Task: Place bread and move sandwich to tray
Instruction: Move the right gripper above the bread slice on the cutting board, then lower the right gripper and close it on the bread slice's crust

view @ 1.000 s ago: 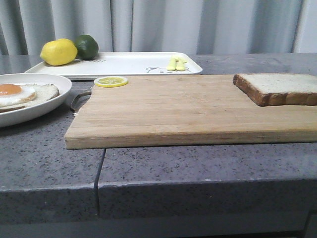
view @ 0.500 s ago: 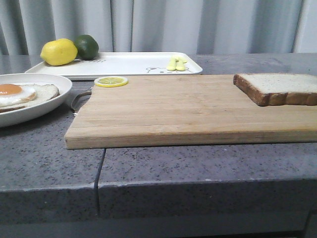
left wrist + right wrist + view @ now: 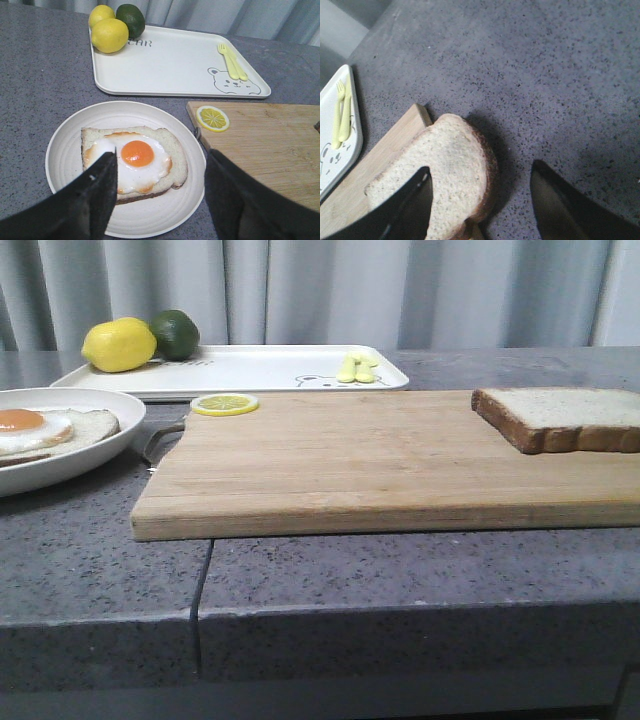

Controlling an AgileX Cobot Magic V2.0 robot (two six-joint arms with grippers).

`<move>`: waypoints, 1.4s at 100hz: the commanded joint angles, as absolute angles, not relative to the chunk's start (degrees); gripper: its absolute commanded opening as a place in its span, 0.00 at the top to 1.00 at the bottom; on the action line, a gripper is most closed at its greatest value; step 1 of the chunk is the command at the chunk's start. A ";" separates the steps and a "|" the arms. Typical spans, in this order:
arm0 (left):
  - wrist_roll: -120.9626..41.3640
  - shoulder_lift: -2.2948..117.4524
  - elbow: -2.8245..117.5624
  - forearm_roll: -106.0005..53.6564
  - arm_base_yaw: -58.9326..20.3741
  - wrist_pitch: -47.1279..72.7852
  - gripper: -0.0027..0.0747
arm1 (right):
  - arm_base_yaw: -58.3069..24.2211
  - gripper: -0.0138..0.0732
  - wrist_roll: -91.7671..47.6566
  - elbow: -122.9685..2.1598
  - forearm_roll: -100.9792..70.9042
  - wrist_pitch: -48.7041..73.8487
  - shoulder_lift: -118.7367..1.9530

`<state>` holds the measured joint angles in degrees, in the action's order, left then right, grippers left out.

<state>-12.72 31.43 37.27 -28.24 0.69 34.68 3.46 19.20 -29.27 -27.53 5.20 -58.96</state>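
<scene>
The bread [image 3: 560,418] lies flat on the right end of the bamboo cutting board [image 3: 350,455]. In the right wrist view the bread [image 3: 450,165] overhangs the board's corner, and my right gripper [image 3: 481,172] is open above it, one finger over the slice and one over the counter. The sandwich [image 3: 45,428], one slice topped with fried egg, sits on a round white plate [image 3: 110,435] at the left. My left gripper [image 3: 160,167] is open above the sandwich [image 3: 135,155] and plate [image 3: 65,150]. The white tray [image 3: 260,370] lies behind the board. Neither gripper shows in the front view.
Lemons [image 3: 107,32] and a lime [image 3: 131,17] sit on the tray's [image 3: 170,60] far left corner. A yellow fork [image 3: 231,62] lies by its bear drawing [image 3: 232,82]. A lemon slice [image 3: 224,404] rests on the board's back left corner. A curtain hangs behind the grey counter [image 3: 400,580].
</scene>
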 commanded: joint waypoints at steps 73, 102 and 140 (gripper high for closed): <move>-12.65 31.91 39.30 -29.47 0.78 31.08 0.49 | 3.87 0.33 19.43 -31.34 -32.88 -1.62 -64.97; -12.65 31.91 39.30 -29.47 0.78 31.08 0.49 | 3.87 0.33 19.43 -31.34 -32.88 -1.92 -64.97; -12.65 31.91 39.30 -29.47 0.78 31.08 0.49 | 3.87 0.33 19.42 -31.21 -32.88 -2.03 -64.97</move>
